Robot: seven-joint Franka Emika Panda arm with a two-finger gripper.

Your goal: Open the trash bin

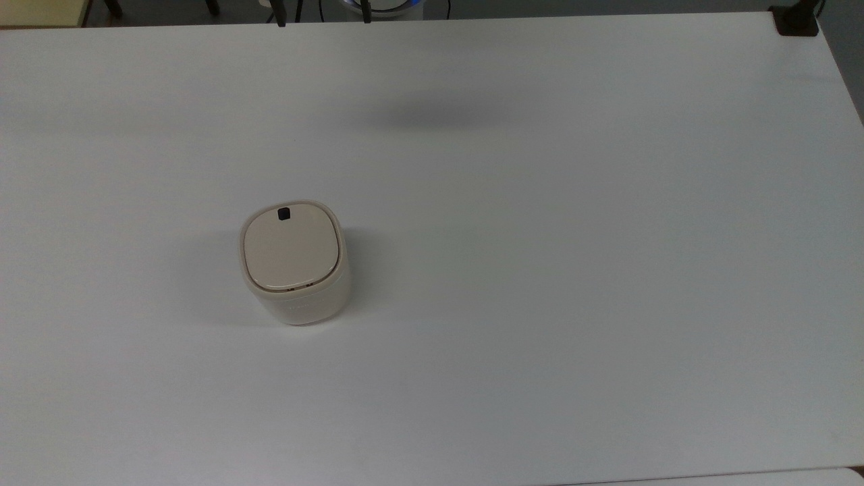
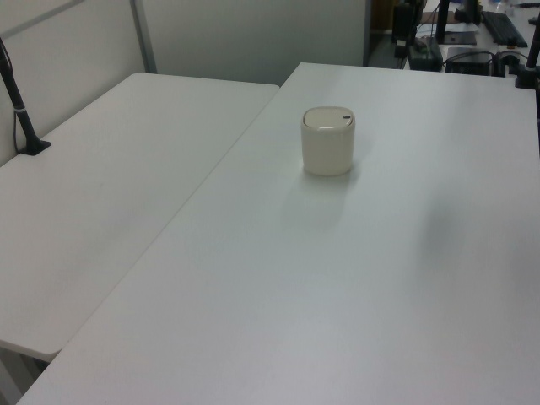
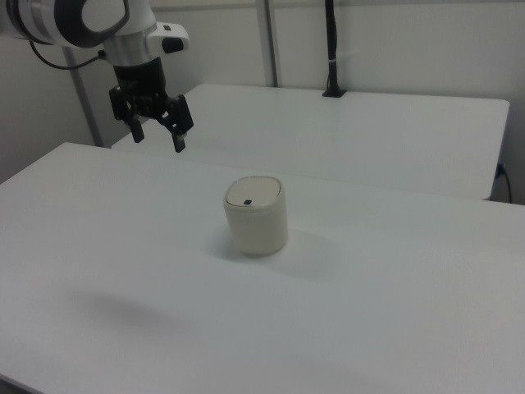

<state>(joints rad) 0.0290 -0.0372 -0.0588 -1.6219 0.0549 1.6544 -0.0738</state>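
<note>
My gripper (image 3: 157,135) hangs with fingers spread, well apart from the closed trash bin (image 3: 256,216). Pressing off its small black button (image 3: 247,202) could tip it.

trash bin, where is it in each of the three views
Top view: trash bin left of centre, its black button at the lid's far edge.
Left view: upper middle, right of the seam between the tables.
Right view: centre, lower right of the raised claw.
Shared landmark: the black button on the closed lid.
</note>
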